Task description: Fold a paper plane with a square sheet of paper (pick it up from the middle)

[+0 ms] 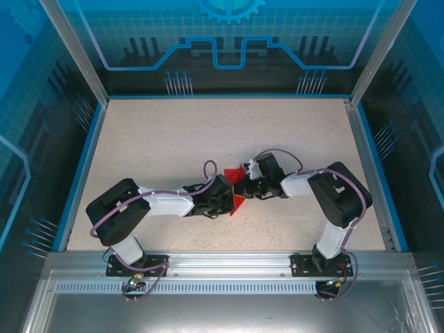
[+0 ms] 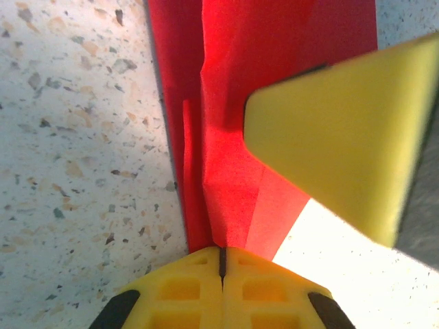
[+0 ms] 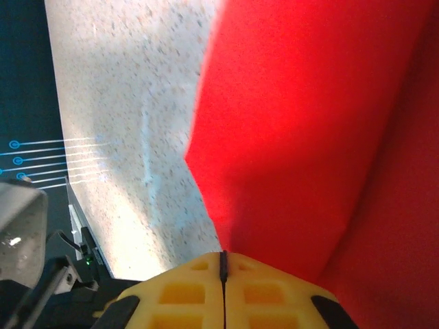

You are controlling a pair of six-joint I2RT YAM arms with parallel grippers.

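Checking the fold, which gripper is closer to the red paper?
Neither: the left gripper is shut on the red paper from the left side, the right gripper from the right.

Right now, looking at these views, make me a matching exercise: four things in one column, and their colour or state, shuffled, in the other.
Things:
1. sheet of paper
2. table
3. left fingers
4. back wall

Colour or state:
A. blue
B. yellow, shut on the sheet
C. red, creased
D. speckled beige

Pairs: 1-C, 2-D, 3-B, 4-A
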